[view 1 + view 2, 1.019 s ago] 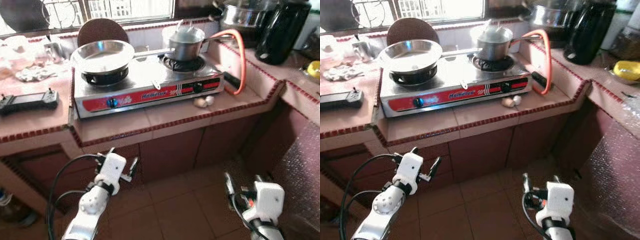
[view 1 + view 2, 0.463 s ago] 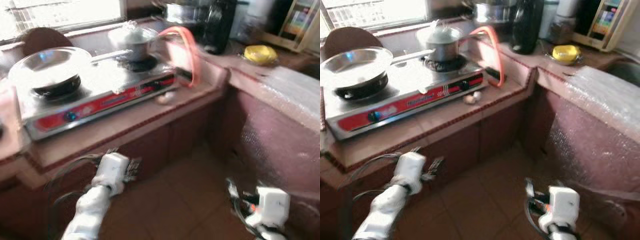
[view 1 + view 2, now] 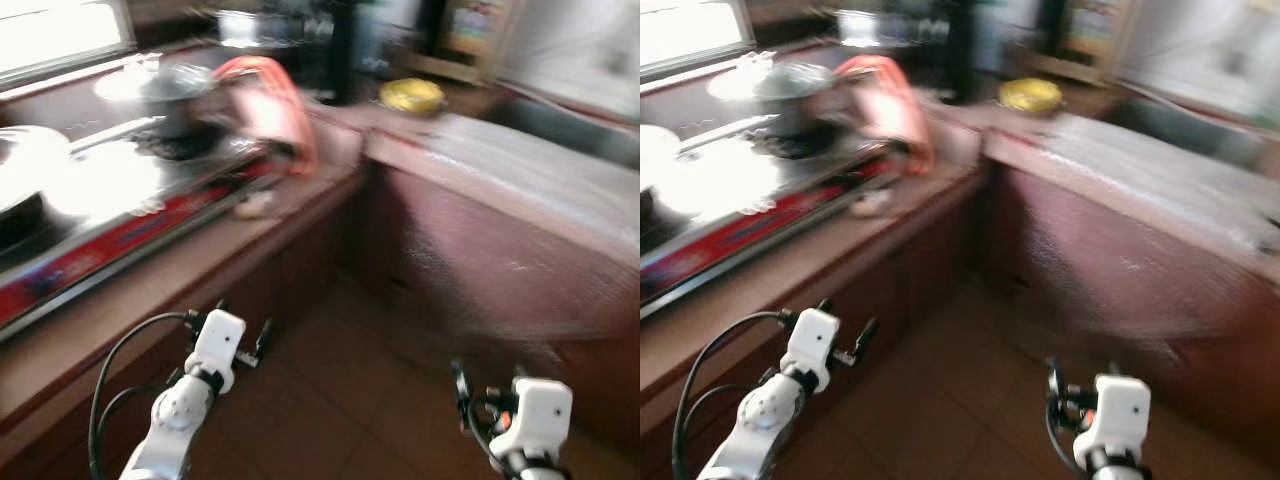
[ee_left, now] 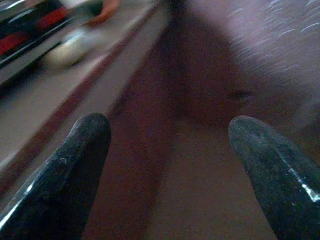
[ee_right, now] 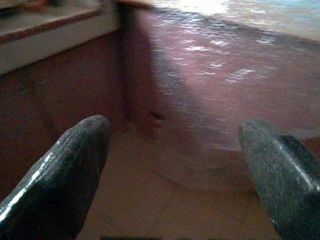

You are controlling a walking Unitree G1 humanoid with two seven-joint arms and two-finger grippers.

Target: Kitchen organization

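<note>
Home kitchen: gas stove [image 3: 110, 215], pot [image 3: 165, 90], tiled counter [image 3: 560, 185].

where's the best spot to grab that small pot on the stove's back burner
Probably by its long handle, which sticks out sideways from the pot toward the orange hose. Come from the counter's front edge with the left gripper, fingers closing across the handle. The view is blurred, so the lid knob and handle details are hard to judge.

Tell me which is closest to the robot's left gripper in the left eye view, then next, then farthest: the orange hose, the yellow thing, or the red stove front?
From the left gripper, low over the floor:
1. Red stove front, just above it on the left counter.
2. Orange hose, farther back, beside the stove.
3. Yellow thing, farthest, on the back counter toward the right; too blurred to name.
</note>
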